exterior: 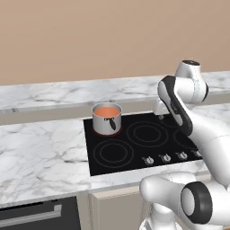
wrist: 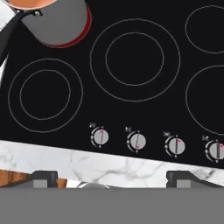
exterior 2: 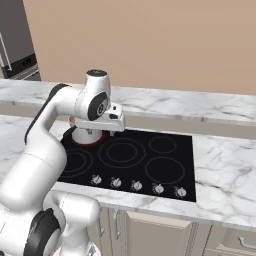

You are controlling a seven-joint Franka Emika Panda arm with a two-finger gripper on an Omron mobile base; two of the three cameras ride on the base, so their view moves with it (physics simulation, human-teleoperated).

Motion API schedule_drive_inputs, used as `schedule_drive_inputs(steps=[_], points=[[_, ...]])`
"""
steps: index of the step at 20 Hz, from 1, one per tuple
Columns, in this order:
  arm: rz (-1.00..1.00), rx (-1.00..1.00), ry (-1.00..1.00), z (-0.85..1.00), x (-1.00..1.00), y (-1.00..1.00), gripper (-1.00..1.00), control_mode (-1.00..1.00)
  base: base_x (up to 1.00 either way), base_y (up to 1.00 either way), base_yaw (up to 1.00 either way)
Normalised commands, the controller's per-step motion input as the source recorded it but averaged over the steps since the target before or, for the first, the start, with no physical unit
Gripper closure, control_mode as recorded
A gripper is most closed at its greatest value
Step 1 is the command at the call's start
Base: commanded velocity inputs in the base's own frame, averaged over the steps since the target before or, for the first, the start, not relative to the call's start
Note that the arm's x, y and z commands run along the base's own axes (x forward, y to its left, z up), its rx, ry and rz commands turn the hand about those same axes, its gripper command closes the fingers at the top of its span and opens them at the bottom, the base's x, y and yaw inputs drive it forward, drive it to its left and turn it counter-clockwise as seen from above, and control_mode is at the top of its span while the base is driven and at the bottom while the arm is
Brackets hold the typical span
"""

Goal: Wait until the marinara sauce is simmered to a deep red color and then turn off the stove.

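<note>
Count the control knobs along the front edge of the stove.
5, in one row on the front strip of the stove, seen from the right base camera. From left to right: knob one, knob two, knob three, knob four, knob five. None looks hidden there.

We see the stove (wrist: 131, 113) with its five knobs (wrist: 137, 141) in a row, and a steel saucepan (wrist: 57, 22) on a red-glowing burner.

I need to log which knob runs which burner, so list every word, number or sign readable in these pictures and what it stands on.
No text can be read.
Small grey marks sit above each knob on the stove in the hand view: too small and blurred to read.
Each knob carries a tiny red dot, not a character.
The saucepan shows no label.
</note>
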Motion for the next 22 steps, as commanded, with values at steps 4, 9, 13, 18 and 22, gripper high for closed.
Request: schedule_drive_inputs(steps=[4, 9, 13, 18, 22], points=[[0.00, 0.00, 0.10, -0.38, -0.04, -0.16, -1.00, -1.00, 0.00, 0.00, 0.00], [0.00, 0.00, 0.02, -0.22, 0.00, -0.11, -1.00, -1.00, 0.00, 0.00, 0.00], [0.00, 0.00, 0.00, -0.14, 0.00, -0.08, -1.00, -1.00, 0.00, 0.00, 0.00], [0.00, 0.00, 0.00, -0.33, 0.00, -0.13, -1.00, -1.00, 0.00, 0.00, 0.00], [0.00, 0.02, 0.06, -0.49, 0.00, -0.13, -1.00, -1.00, 0.00, 0.00, 0.00]])
